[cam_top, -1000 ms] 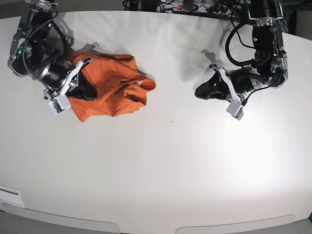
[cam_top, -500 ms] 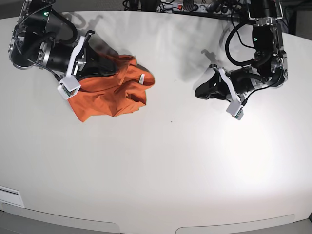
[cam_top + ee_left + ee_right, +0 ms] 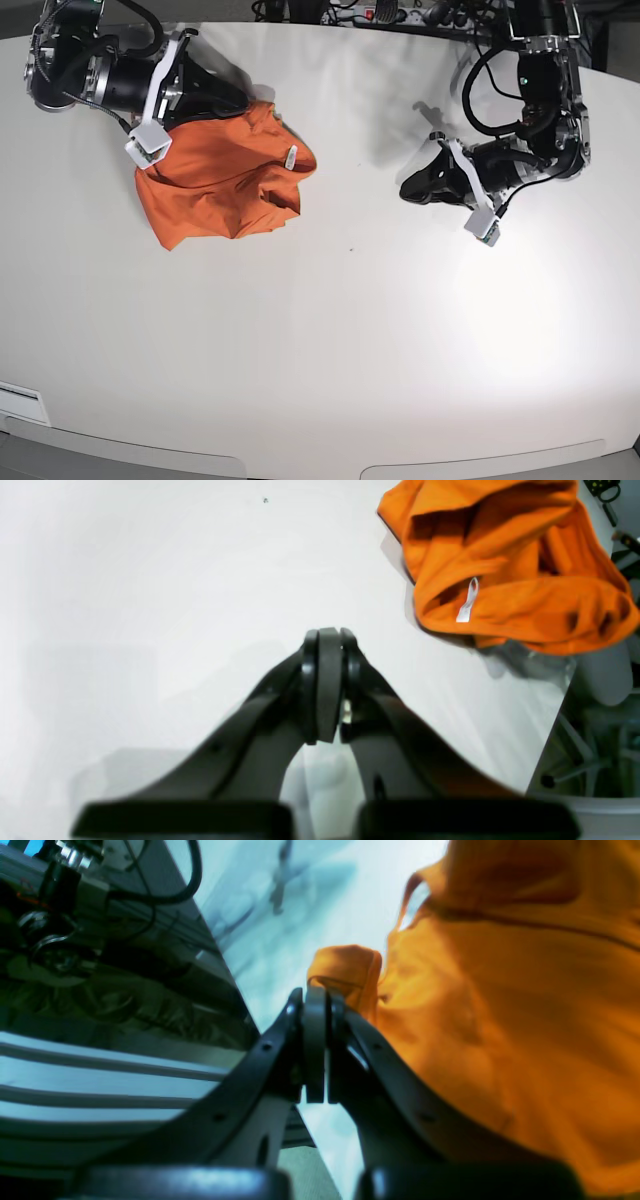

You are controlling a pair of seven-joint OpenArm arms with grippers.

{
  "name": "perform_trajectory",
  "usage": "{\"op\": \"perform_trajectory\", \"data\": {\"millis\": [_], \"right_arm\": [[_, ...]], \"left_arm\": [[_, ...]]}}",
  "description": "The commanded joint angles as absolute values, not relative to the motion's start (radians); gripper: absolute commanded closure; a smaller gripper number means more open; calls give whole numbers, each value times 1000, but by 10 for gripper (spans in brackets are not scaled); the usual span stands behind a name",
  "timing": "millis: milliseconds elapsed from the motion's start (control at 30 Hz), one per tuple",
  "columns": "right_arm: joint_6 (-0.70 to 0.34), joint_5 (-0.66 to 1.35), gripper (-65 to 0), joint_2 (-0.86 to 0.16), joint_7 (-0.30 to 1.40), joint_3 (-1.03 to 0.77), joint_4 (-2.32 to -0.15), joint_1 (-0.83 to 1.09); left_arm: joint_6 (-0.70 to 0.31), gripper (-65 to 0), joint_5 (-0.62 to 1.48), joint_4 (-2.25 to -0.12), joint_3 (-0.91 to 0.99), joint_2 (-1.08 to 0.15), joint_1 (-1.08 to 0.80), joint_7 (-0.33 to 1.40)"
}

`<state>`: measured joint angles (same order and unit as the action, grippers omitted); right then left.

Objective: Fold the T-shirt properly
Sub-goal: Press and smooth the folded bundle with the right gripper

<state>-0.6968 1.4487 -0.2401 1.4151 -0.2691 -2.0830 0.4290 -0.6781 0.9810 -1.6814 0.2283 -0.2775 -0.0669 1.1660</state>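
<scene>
The T-shirt point(image 3: 220, 185) lies crumpled in a heap near the far corner of the table point(image 3: 330, 340), its white tag point(image 3: 290, 158) showing. The right gripper point(image 3: 315, 995) is clenched on a fold at the shirt's edge. The left gripper point(image 3: 327, 635) is clenched empty, well apart from the shirt, over bare table.

Broad white tabletop point(image 3: 330, 340), tiny dark speck point(image 3: 351, 250) near its middle, tangled black cables point(image 3: 370, 12) beyond the far edge
</scene>
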Motion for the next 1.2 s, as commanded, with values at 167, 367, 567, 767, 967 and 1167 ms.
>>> {"op": "perform_trajectory", "data": {"millis": [167, 367, 567, 767, 967, 1167], "right_arm": [[-698, 1484, 0, -247, 1396, -165, -2099, 405], [-698, 1484, 0, -244, 1396, -10, -2099, 354], [-698, 1484, 0, -212, 1396, 107, -2099, 311], [-698, 1325, 0, -141, 1314, 112, -2099, 249], [-698, 1039, 0, -56, 1120, 118, -2096, 228], [-698, 1100, -428, -70, 1150, 163, -2100, 204]], "left_arm": [[-688, -1, 1016, -1698, 231, -285, -52, 1141], [-688, -1, 1015, -1698, 231, -285, -53, 1142], [-688, -1, 1016, -1698, 231, -285, -53, 1143], [-688, -1, 1016, -1698, 231, -282, -53, 1146], [-688, -1, 1015, -1698, 231, -282, -53, 1145], [-688, -1, 1015, -1698, 231, -282, -53, 1146]]}}
